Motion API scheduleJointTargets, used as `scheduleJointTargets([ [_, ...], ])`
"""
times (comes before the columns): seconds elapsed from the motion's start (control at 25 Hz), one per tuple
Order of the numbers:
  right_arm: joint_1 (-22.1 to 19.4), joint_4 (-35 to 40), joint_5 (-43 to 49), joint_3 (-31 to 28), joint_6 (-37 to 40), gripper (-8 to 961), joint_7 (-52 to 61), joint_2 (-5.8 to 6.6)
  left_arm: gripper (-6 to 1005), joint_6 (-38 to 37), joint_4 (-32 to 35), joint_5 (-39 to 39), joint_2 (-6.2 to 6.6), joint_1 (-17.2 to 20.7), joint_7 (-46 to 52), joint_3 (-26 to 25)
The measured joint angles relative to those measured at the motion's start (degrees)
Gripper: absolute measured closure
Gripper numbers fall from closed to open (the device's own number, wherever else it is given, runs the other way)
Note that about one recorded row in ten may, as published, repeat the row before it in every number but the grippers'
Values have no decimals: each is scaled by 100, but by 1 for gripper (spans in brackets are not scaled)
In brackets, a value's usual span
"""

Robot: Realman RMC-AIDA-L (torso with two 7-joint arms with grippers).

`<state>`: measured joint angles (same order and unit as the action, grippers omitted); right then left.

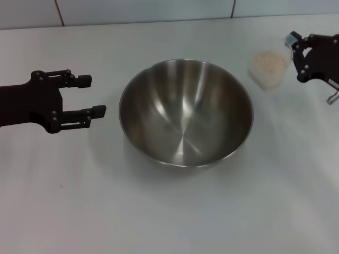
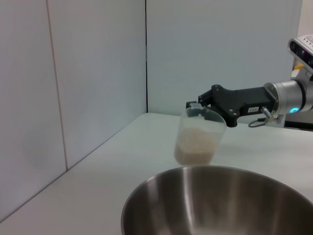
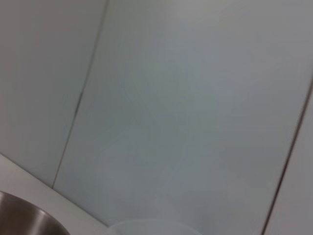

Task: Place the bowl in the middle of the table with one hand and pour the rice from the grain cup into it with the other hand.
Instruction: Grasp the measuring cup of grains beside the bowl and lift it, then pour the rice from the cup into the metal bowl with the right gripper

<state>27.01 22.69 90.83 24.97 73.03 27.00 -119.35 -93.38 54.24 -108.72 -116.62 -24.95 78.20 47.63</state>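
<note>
The large steel bowl (image 1: 185,114) stands empty in the middle of the white table (image 1: 169,211). My left gripper (image 1: 91,95) hovers just left of the bowl, open, with nothing between its fingers. At the far right, my right gripper (image 1: 294,57) is shut on the rim side of the grain cup (image 1: 270,67), which holds pale rice (image 1: 267,62). In the left wrist view the grain cup (image 2: 198,139) hangs roughly upright beyond the bowl (image 2: 220,200), held by the right gripper (image 2: 203,106). The right wrist view shows mostly the wall, with the bowl's edge (image 3: 24,215) and the cup's rim (image 3: 146,227) at the bottom.
A pale tiled wall (image 1: 159,10) runs along the table's far edge. In the left wrist view, wall panels (image 2: 73,73) close off the table on that side too. Bare tabletop lies in front of the bowl.
</note>
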Motion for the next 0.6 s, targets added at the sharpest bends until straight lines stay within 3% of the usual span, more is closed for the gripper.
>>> scheduleJointTargets([
  [0.32, 4, 964, -29, 869, 154, 936, -190, -8, 275, -14, 8, 0, -7, 11, 2, -5],
  [0.6, -118, 2225, -31, 2141, 77, 936, -304, -21, 275, -40, 7, 18, -43, 63, -26, -4],
])
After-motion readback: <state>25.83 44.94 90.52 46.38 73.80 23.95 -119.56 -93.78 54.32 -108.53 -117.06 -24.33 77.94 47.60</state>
